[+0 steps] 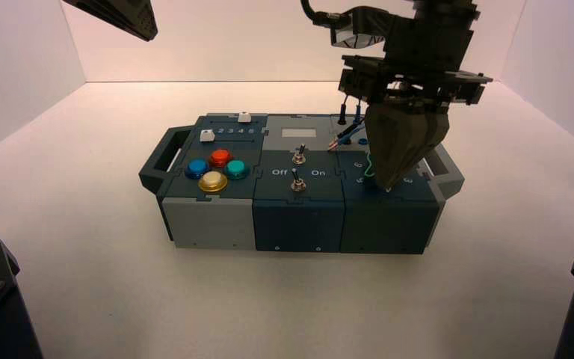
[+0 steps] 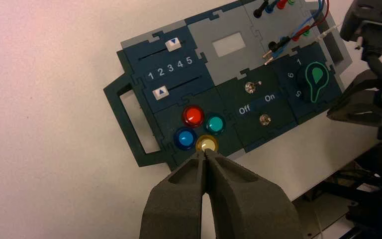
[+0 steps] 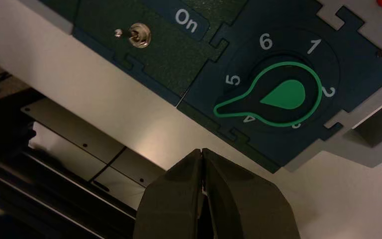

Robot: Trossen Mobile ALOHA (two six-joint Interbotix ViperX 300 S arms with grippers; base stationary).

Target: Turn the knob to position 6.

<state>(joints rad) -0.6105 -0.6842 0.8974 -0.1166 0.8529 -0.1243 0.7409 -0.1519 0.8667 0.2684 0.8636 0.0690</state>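
Note:
The knob (image 3: 273, 97), dark green with a bright green outline, sits on the right part of the box (image 1: 299, 217). In the right wrist view its pointed tip lies between the numerals 5 and 4. The numeral 6 (image 3: 265, 42) is printed two marks further round the ring. My right gripper (image 3: 201, 151) is shut and empty, hovering just in front of the knob without touching it. In the high view it (image 1: 389, 183) covers the knob. The knob also shows in the left wrist view (image 2: 316, 79). My left gripper (image 2: 205, 151) is shut and empty, held high, away from the box.
Two metal toggle switches (image 1: 297, 170) stand in the box's middle between "Off" and "On". Red, blue, teal and yellow push-buttons (image 1: 216, 169) and two sliders (image 2: 171, 44) are on its left part. Wires (image 1: 347, 131) plug in behind the knob. The left arm (image 1: 116, 16) is at the top left.

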